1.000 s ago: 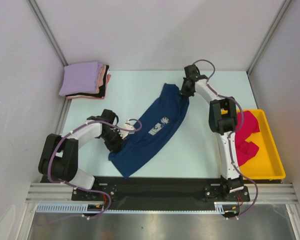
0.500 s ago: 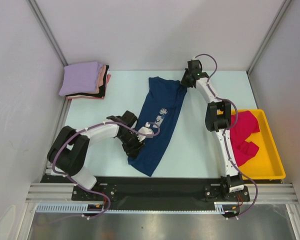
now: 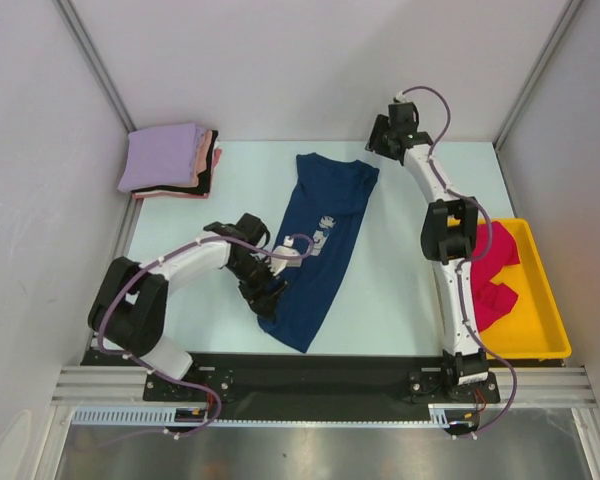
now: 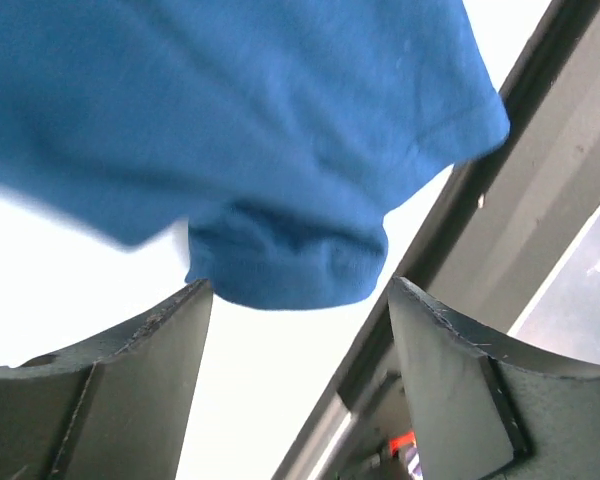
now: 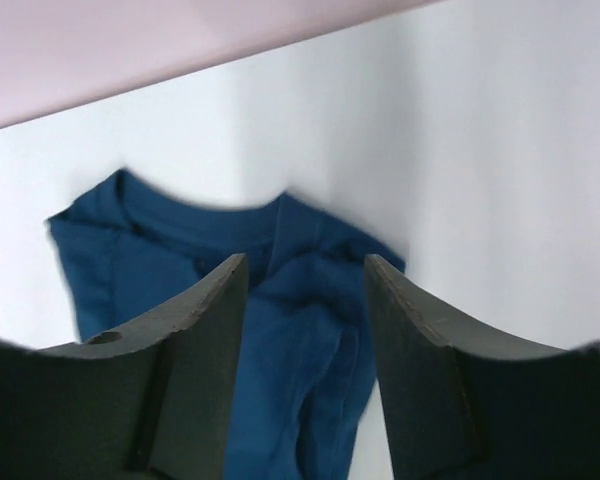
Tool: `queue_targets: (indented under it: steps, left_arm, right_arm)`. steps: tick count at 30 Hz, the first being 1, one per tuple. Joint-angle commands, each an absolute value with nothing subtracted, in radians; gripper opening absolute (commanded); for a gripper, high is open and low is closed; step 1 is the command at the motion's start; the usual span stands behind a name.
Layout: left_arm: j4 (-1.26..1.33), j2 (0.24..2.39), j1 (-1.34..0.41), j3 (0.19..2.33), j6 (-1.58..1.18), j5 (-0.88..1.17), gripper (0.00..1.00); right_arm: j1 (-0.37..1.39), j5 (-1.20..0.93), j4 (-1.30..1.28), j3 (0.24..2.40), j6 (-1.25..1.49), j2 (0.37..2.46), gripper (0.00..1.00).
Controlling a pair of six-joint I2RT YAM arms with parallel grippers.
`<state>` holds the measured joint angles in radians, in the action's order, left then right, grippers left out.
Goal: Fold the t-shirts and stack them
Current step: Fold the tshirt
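My left fingers and right fingers are spread, holding nothing, and the shirt lies slanted and lumpy, so my fold could come out crooked.

Pale mint table, matte top, even overhead light, only soft shadows. Plain white back wall on the far side. White left panel and right panel close in the sides. Grey metal left post and right post at the far corners. Black strip along the table's near edge, aluminium rail beside it, brushed steel sheet nearest.
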<state>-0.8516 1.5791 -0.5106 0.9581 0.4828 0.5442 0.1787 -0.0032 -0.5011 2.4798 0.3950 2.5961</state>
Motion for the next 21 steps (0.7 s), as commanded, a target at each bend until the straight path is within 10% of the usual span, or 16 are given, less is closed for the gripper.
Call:
queue_targets:
  steps: [1,14,21]
  left_arm:
    - [-0.999,1.487,-0.436,1.023,0.564,0.529,0.77]
    - [-0.681,1.594,-0.479,0.933,0.413,0.442,0.76]
    - [-0.692,1.641,-0.535,0.913,0.443,0.57,0.57]
  right_arm:
    - [0.153,0.021,-0.503,2.364,0.416,2.407,0.54]
    - [0.123,-0.113,-0.468,2.134,0.664,2.483,0.42]
    - [0.127,-0.248,-0.382,2.173,0.725,2.58,0.14]
